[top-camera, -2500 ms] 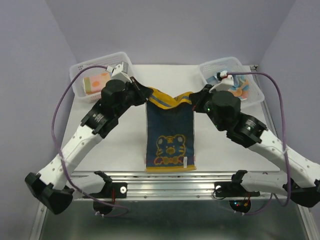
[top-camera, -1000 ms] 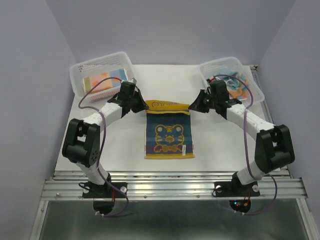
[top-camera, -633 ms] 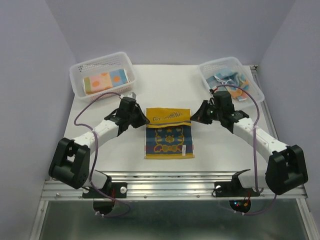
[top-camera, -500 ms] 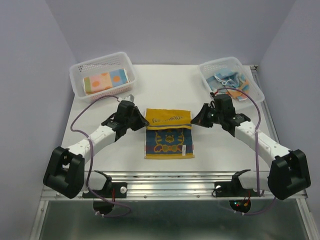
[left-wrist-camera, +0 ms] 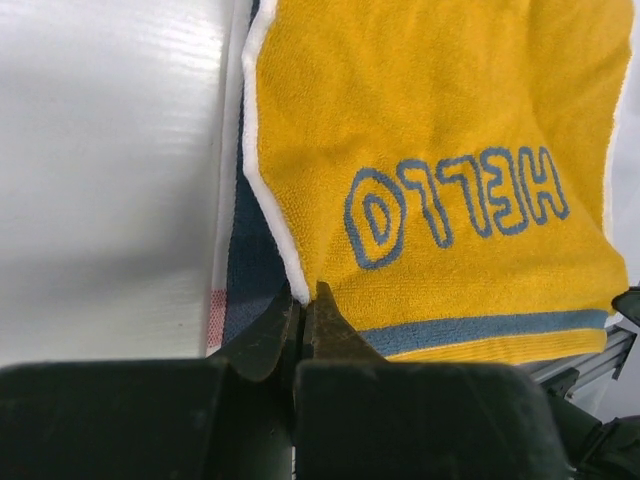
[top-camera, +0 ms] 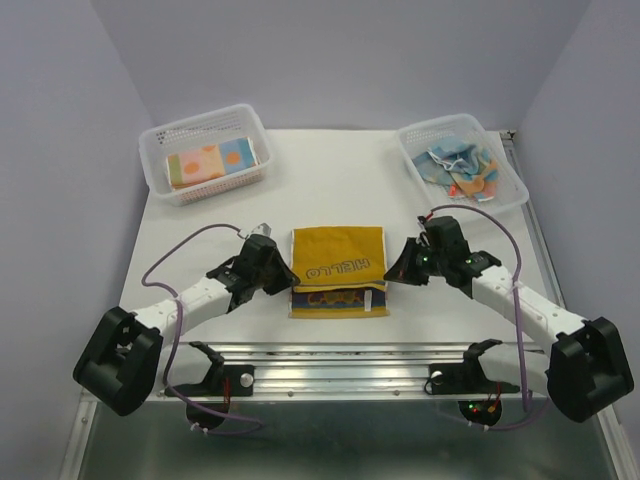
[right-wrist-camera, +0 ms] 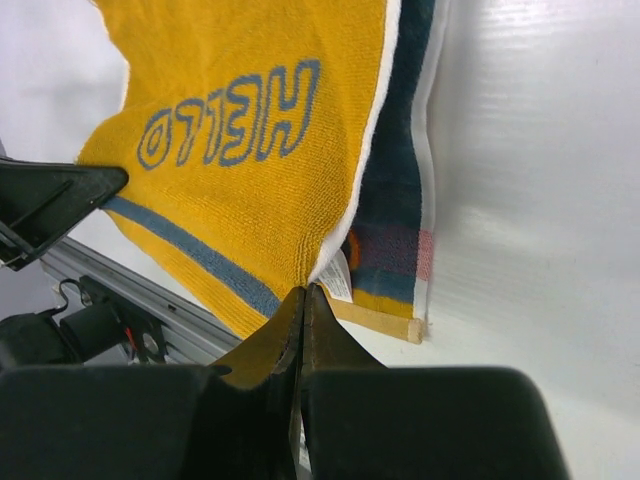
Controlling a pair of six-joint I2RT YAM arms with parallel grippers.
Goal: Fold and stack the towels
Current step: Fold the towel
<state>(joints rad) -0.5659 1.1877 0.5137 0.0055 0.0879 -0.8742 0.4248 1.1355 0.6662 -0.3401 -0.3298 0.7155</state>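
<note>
A mustard yellow towel (top-camera: 338, 262) with blue "HELLO" lettering and a dark blue face lies at the table's near middle, its far half folded over toward the near edge. My left gripper (top-camera: 289, 284) is shut on the towel's left corner (left-wrist-camera: 300, 290). My right gripper (top-camera: 390, 276) is shut on its right corner (right-wrist-camera: 318, 272). The yellow flap (left-wrist-camera: 440, 170) hangs between the two grippers over the blue layer (right-wrist-camera: 395, 200). A strip of the lower layer (top-camera: 338, 300) shows at the near edge.
A white basket (top-camera: 160, 140) at the back left holds a folded towel with orange dots (top-camera: 208, 162). A white basket (top-camera: 510, 190) at the back right holds several loose towels (top-camera: 462, 168). The metal rail (top-camera: 340, 365) runs along the near table edge.
Both grippers have carried the towel's far edge toward the near edge, laying the yellow side over the blue tiger print. The arms have drawn back and lowered.
</note>
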